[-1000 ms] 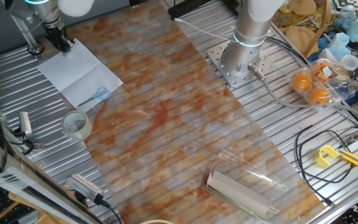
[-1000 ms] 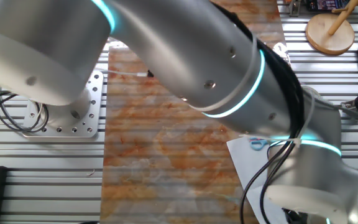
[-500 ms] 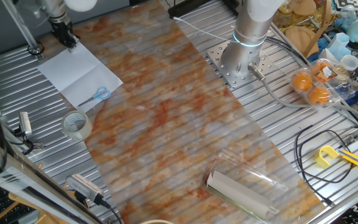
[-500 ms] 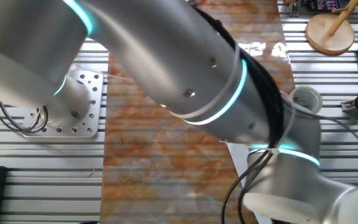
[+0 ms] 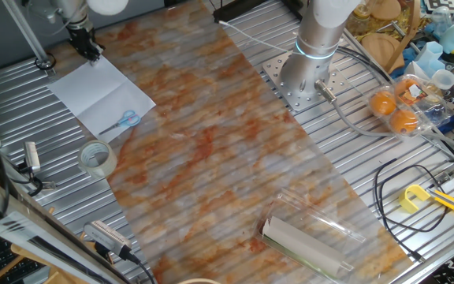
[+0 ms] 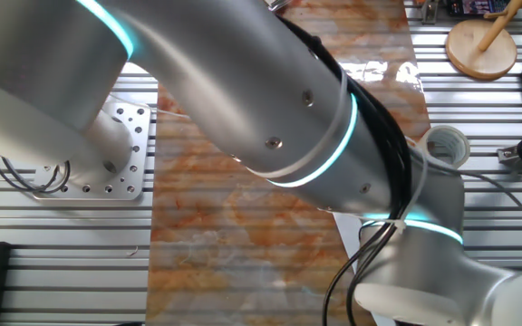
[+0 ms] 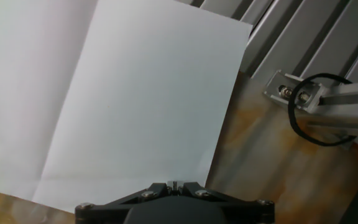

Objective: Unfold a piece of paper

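The piece of paper [image 5: 93,93] lies flat and spread open at the far left of the table, with a fold crease across it and a pair of scissors with light-blue handles [image 5: 127,120] near its front edge. My gripper [image 5: 87,51] hangs just above the paper's far corner, with its jaws together and nothing between them. In the hand view the paper [image 7: 135,93] fills the left and middle of the frame and shows one long crease. In the other fixed view my arm hides nearly all of the paper; only a white corner [image 6: 347,226] shows.
A translucent tape roll [image 5: 98,158] sits just in front of the paper. A rolled sheet in clear plastic [image 5: 306,237] lies at the front right. A metal post foot [image 7: 316,106] with a black cable stands beside the paper's far corner. The arm's base [image 5: 306,79] is at the back.
My gripper has stayed just above the paper's far corner and moved slightly back. The paper has stayed flat on the table.
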Robot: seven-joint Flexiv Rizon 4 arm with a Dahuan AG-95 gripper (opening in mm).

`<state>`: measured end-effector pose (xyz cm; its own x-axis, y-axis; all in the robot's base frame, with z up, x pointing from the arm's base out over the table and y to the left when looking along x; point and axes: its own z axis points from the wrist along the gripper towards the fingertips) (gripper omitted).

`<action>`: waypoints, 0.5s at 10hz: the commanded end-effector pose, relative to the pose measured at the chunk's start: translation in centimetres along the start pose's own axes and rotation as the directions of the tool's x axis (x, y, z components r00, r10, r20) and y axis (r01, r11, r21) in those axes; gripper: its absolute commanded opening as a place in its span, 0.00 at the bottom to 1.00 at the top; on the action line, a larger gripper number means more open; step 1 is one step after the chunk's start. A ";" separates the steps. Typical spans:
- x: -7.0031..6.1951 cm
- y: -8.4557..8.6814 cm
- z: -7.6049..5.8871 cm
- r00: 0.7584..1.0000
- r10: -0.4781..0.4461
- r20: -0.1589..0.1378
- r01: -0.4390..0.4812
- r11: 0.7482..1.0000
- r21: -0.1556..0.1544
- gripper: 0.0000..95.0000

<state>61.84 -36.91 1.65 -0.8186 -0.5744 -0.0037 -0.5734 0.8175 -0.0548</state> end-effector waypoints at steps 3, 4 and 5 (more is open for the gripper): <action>0.1 0.1 -0.1 1.000 -0.005 -0.003 0.005 1.000 0.004 0.00; 0.2 0.2 -0.1 1.000 -0.003 -0.013 0.003 1.000 0.018 0.00; 0.6 0.3 0.0 1.000 0.005 -0.014 -0.005 1.000 0.020 0.00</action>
<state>61.48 -37.02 1.47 -0.8218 -0.5695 0.0141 -0.5689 0.8191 -0.0742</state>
